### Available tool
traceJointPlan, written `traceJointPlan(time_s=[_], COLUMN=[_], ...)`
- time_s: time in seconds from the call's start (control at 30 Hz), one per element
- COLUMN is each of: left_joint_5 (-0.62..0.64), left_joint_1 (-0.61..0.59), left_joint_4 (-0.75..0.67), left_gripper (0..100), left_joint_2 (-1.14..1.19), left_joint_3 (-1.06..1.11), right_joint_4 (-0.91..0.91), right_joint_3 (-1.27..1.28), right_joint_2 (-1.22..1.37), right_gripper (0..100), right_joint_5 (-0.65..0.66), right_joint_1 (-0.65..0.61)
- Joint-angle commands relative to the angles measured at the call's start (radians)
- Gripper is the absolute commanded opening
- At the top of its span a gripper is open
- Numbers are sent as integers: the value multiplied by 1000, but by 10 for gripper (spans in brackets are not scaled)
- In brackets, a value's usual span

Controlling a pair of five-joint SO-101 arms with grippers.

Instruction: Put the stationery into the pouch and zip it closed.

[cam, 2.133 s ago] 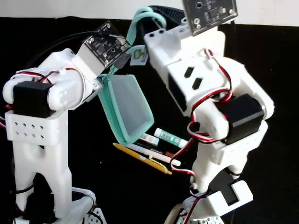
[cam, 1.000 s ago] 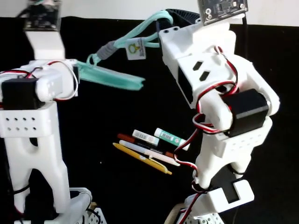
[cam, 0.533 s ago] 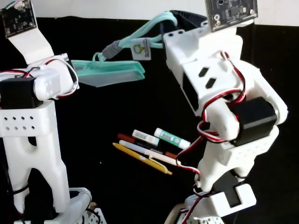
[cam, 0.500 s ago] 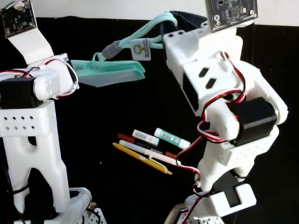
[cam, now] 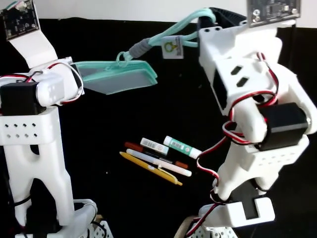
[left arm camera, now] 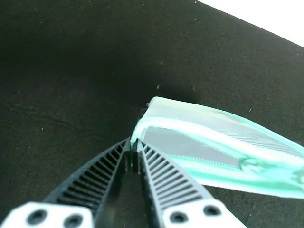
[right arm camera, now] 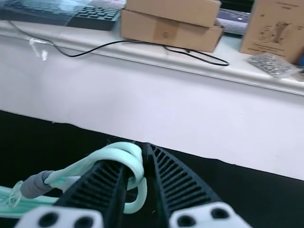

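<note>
Pouch (cam: 119, 79) hangs off the surface (cam: 124, 124), long axis nine-to-three, left fingers (left arm camera: 161, 180) clamped on its end and right fingers (right arm camera: 166, 175) clenched on its strap (right arm camera: 118, 159), while the pens (cam: 158, 159) lie well apart at five o'clock, neither arm free to fetch them.

No words or numbers are being shown legibly. A green-and-yellow emblem is being carried by the white tag (cam: 172, 48) hanging from the strap (cam: 188, 22) of the pouch (cam: 116, 79); label print on the markers (cam: 182, 147) is being shown too small to read.
</note>
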Motion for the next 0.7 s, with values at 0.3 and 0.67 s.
traceJointPlan(time_s=[0.3,0.67], left_joint_5=[2,2], left_joint_1=[-19,-16], left_joint_4=[-6,-6], left_gripper=[6,6], left_joint_2=[1,1], left_joint_3=[-1,-1], right_joint_4=[24,45], right_joint_3=[-19,-18], right_joint_2=[-39,-39], right_gripper=[6,6], right_joint_5=[-14,-124], right_joint_1=[122,242])
